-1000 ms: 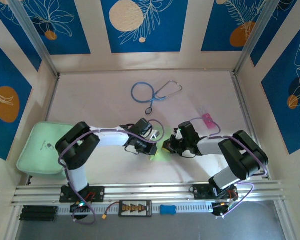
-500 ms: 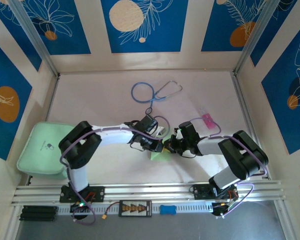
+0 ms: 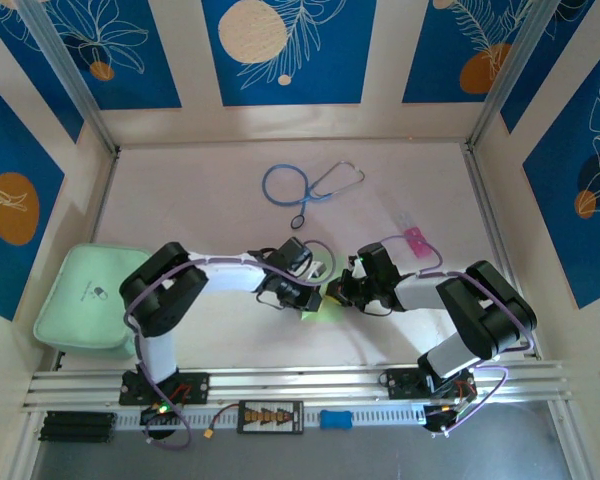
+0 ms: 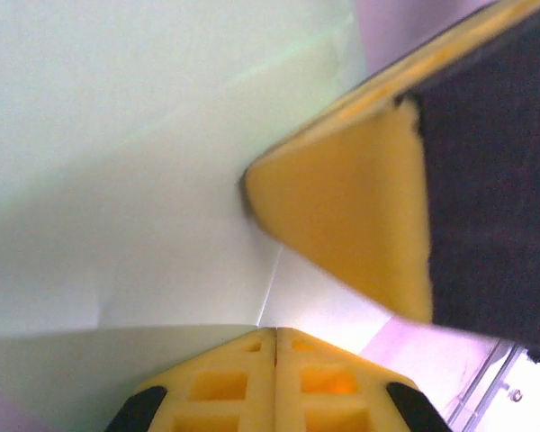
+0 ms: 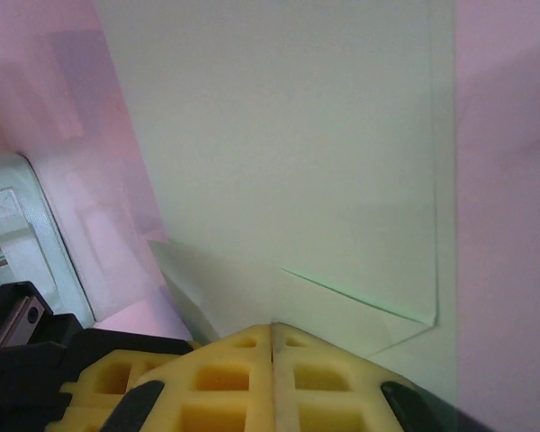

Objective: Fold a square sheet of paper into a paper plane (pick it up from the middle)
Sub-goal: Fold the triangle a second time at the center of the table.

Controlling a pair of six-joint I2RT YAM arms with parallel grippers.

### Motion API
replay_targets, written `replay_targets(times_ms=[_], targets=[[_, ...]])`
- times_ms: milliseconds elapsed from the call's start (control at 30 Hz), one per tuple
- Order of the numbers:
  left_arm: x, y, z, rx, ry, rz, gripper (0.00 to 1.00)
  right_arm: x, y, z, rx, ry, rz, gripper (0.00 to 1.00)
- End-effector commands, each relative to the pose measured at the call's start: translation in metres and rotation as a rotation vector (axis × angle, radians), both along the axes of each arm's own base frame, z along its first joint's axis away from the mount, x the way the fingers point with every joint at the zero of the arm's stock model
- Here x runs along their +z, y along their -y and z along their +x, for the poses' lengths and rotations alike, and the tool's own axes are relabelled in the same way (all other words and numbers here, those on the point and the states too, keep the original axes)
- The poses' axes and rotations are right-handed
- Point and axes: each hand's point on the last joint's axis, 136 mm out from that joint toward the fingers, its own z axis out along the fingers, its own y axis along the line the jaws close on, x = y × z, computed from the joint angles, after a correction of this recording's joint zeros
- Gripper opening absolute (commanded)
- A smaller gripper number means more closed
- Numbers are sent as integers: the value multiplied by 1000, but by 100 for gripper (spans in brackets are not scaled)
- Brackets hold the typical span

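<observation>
The step in hand looks like pressing a crease into the square sheet of paper (image 5: 279, 135), which lies on the counter (image 3: 220, 200) midway between the two arms, with one corner already turned in as a triangular flap. To do it well, one hand should pin the sheet flat while the other runs along the fold line, low and slow, so the thin paper neither slides nor buckles and the edges stay matched. The left hand (image 4: 275, 337) is fully closed, its yellow pads meeting with no gap, and a crease runs straight into that seam, so it seems to nip the sheet's edge. The right hand (image 5: 273, 331) is also closed, pads together. In the left wrist view its pad (image 4: 351, 216) touches the paper's surface; whether it grips a layer I cannot tell.
</observation>
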Motion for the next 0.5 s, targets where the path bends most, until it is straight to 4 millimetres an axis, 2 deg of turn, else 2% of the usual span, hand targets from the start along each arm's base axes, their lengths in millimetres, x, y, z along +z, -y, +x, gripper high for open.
replay_targets(times_ms=[0, 300, 467], targets=[[-6, -21, -16, 3, -37, 64, 5, -36, 27, -19, -50, -119, -130, 3], [-11, -48, -33, 16, -55, 106, 5, -34, 26, -19, -45, -117, -126, 3], [-6, -57, -37, 22, -42, 117, 5, -30, 25, -17, -40, -106, -121, 3]])
